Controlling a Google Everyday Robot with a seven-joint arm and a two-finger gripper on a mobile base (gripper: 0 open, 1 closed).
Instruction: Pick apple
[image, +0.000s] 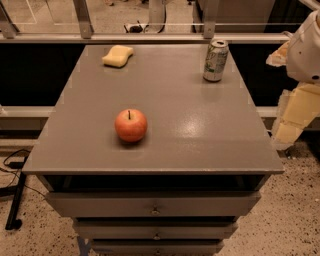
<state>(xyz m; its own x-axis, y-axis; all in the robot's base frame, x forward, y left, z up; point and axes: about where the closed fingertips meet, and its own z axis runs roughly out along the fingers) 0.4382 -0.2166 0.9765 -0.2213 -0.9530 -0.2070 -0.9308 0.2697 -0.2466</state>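
The apple (131, 125) sits on the gray surface (200, 135) with its little stem pointing up. It is a bit left of the middle and closer to the front edge than to the back edge. Bare gray top lies all around it, so there is open room on every side. The widest open part runs from the apple to the right edge.

A yellow sponge (118, 55) lies flat near the back left corner, well apart from the apple. A green and white soda can (216, 60) stands upright near the back right corner, close to the right edge and also well apart from the apple.

The gripper (292, 117) hangs out past the right edge of the surface, over the speckled floor (300, 215), about level with the apple's row. It is apart from the apple. I cannot tell if its jaws are open or closed.

Under the front edge are drawers (152, 205) with small knobs. A pale rail (150, 37) runs behind the back edge. A black cable (15, 165) lies on the floor at the left.
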